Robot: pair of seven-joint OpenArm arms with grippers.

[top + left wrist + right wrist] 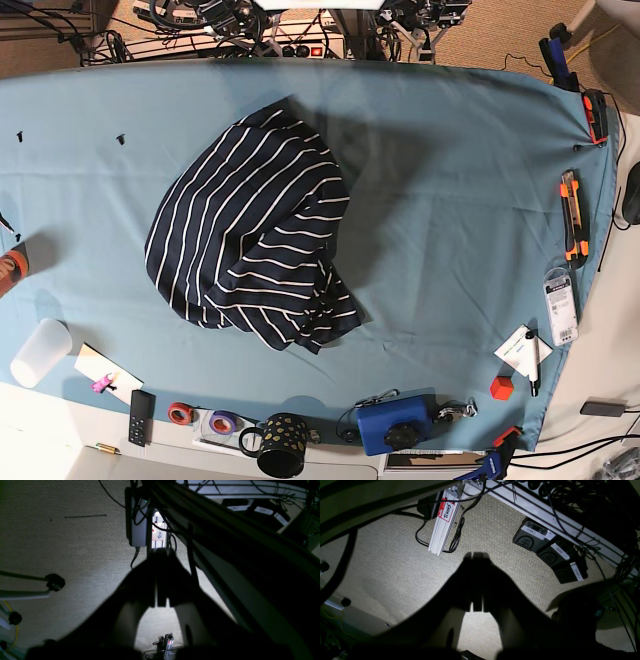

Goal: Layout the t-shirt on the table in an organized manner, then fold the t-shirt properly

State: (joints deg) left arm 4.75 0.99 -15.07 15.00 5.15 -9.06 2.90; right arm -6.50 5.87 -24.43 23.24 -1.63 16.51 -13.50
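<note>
Navy t-shirt [255, 235] with thin white stripes; teal-blue table [450, 190]; black mug [282, 443] with gold dots; blue box [397, 423].

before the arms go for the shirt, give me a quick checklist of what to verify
1. Shirt found: ok. The t-shirt lies in a crumpled heap on the table, left of centre in the base view.
2. Shirt laid out flat: not ok. It is bunched, with no sleeves or neckband showing.
3. Room to spread: ok. Bare cloth lies all around the heap.
4. Clutter: ok for now. The mug and the blue box sit at the near edge, apart from the shirt.
5. Grippers empty: ok. The left gripper and right gripper are shut on nothing, above carpet.
6. Arms over the table: not ok. Both show past the table's far edge in the base view.
</note>
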